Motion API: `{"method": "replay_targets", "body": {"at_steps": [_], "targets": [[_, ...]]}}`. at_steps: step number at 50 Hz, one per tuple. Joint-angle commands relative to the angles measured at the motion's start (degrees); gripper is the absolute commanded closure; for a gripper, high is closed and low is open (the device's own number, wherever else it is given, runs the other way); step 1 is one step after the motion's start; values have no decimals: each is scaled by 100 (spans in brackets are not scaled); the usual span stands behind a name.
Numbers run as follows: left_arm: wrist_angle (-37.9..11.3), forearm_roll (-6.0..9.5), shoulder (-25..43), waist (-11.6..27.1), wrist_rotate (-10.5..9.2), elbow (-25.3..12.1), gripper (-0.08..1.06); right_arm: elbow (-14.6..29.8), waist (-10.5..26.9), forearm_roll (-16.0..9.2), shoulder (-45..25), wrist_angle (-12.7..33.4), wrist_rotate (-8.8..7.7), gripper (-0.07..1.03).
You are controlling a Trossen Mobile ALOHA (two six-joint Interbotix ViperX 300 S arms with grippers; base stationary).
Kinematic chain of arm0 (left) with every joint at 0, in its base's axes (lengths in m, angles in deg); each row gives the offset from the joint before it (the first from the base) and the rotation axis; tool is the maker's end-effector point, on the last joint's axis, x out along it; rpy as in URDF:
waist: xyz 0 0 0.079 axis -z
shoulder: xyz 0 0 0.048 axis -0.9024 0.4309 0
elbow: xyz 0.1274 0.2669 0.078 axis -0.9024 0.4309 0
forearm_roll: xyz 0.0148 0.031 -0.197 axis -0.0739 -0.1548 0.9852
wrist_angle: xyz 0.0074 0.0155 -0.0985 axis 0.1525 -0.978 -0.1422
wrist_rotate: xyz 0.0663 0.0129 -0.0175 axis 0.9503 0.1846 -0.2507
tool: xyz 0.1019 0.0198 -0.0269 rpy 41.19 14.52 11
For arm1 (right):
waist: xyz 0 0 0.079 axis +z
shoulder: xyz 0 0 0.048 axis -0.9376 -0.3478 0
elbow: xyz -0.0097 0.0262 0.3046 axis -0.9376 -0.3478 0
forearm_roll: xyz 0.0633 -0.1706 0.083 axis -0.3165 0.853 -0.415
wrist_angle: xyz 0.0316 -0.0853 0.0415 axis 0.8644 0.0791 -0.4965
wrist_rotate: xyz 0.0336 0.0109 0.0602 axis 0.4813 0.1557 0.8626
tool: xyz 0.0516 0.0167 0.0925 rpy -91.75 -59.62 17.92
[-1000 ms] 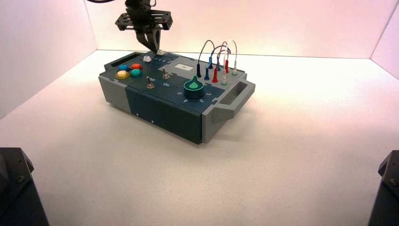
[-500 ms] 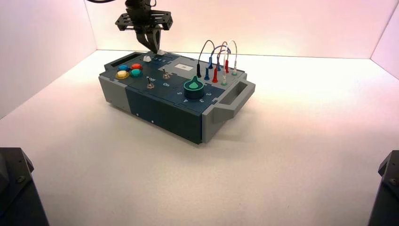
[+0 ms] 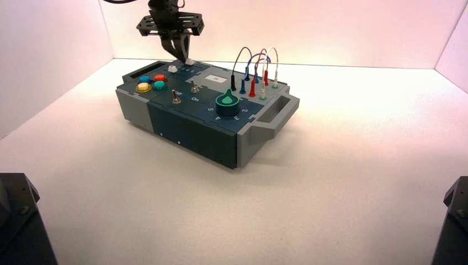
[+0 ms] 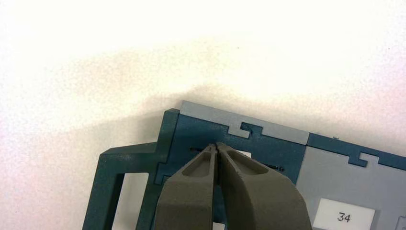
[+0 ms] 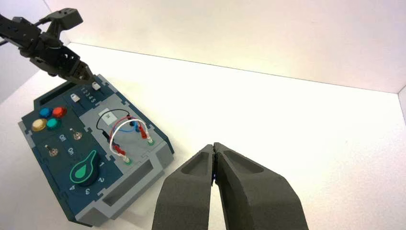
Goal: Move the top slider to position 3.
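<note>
The top slider's small off-white knob (image 3: 189, 61) sits on a dark track (image 4: 273, 166) at the far edge of the box (image 3: 193, 130). It also shows in the right wrist view (image 5: 96, 86), and partly behind a finger in the left wrist view (image 4: 245, 155). My left gripper (image 3: 182, 58) is shut, empty, its tips (image 4: 216, 145) down on the track right beside the knob, on the side toward the box's left handle. Numbers 1 to 5 (image 5: 88, 94) lie beside the track. My right gripper (image 5: 213, 145) is shut, empty, and hangs over the table to the right of the box.
A brighter white slider knob (image 3: 173, 69) lies nearer on the box. Also there: coloured buttons (image 3: 152, 83), two toggle switches (image 3: 194, 87), the green dial (image 3: 227, 101), plugged wires (image 3: 255, 69) and a label "34" (image 4: 343, 217). White walls enclose the table.
My left gripper has edged slightly to the right along the far edge of the box, and the knob beside its tips has shifted a hair with it. The right arm has not moved.
</note>
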Motion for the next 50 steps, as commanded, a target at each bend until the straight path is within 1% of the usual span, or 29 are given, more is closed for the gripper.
{"method": "replay_targets", "body": {"at_steps": [1, 8, 18, 22, 26, 29, 39, 50], "targets": [[18, 0, -264, 62, 35, -44, 101, 88, 9, 9, -70, -62, 9, 99], [18, -18, -255, -9, 26, -62, 101, 97, 9, 9, -70, -62, 9, 99], [9, -18, -299, -220, 35, -62, 101, 88, 9, 0, -70, -53, 9, 99], [-26, -26, -343, -272, 70, -44, 101, 97, 9, 0, -70, -62, 9, 99], [-62, -26, -413, -281, 141, 26, 101, 97, 9, 9, -70, -62, 18, 99], [-62, -26, -466, -281, 158, 88, 101, 97, 9, 9, -70, -62, 9, 99], [-70, -26, -729, -272, 158, 272, 101, 97, 9, 0, -70, -62, 9, 99], [-246, 0, -1151, -272, 158, 457, 101, 105, 9, -9, -70, -35, 18, 99]]}}
